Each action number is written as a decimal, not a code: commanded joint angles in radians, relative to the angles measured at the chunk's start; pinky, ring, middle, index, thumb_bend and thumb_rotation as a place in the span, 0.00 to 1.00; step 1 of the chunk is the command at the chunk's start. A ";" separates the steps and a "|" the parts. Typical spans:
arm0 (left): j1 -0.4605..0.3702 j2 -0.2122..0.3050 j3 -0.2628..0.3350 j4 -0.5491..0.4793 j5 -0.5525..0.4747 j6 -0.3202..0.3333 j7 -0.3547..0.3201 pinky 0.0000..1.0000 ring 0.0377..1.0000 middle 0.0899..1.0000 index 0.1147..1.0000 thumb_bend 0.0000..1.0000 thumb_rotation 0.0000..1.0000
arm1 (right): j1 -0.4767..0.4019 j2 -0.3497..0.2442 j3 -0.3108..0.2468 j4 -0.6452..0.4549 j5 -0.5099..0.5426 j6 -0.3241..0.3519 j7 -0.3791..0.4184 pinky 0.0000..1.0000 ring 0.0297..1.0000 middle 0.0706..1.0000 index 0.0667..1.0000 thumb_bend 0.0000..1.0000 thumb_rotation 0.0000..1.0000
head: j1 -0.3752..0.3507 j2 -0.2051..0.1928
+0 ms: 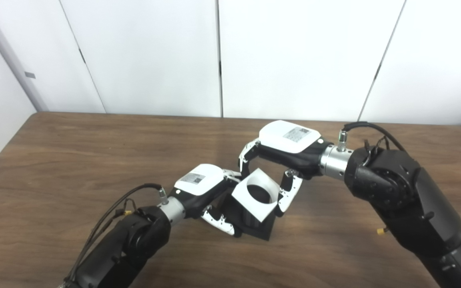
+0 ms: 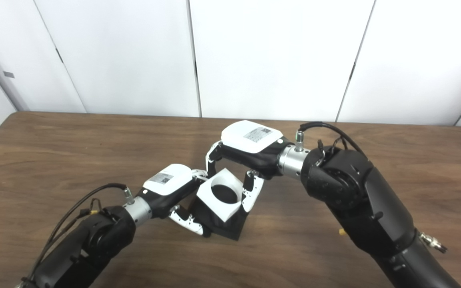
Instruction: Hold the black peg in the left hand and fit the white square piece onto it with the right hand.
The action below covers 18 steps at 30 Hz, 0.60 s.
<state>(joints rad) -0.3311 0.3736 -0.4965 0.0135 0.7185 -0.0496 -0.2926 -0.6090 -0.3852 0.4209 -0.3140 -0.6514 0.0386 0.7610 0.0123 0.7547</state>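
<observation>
1. You are holding the black peg [image 1: 254, 222] in your left hand [image 1: 202, 188]; the fingers are wrapping around the peg's near side while its square base is resting on, or sitting just above, the wooden table [image 1: 74, 160] — which of the two is not clear from either view.
2. Your right hand [image 1: 282, 150] is pinching the white square piece [image 1: 256, 194], with fingers [image 1: 288, 192] pressing on its right edge and others curling over the far left corner.
3. The white piece is sitting tilted over the top of the peg at mid-table, its round hole facing up toward the cameras; something dark is showing through the hole, so you are judging it as partly on, not seated.
4. Both parts are looking like rigid moulded plastic, light and smooth, so you are expecting no give and some slipperiness under the finger pads.
5. You are doing best by keeping hold of the piece on opposite outer edges, well clear of the hole, and gripping the peg low by its base.
6. You are risking a jam if the piece is going down tilted; levelling it first is looking wise.
</observation>
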 commanded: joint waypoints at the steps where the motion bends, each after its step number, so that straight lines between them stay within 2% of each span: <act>1: 0.010 -0.006 -0.035 0.008 0.041 0.014 -0.053 0.81 0.87 0.86 0.42 0.52 0.07 | -0.036 0.001 -0.012 -0.008 0.000 -0.014 -0.022 0.66 0.73 0.71 0.44 0.52 0.13 | 0.002 0.001; 18: 0.010 -0.012 -0.042 0.003 0.041 0.032 -0.062 0.82 0.87 0.87 0.42 0.52 0.07 | -0.046 0.006 -0.005 0.078 0.008 -0.035 -0.047 0.66 0.73 0.70 0.44 0.52 0.13 | 0.007 0.006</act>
<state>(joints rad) -0.3309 0.3718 -0.5010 0.0020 0.7197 -0.0304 -0.3047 -0.6112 -0.3835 0.4240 -0.2344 -0.6526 0.0290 0.7378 0.0184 0.7593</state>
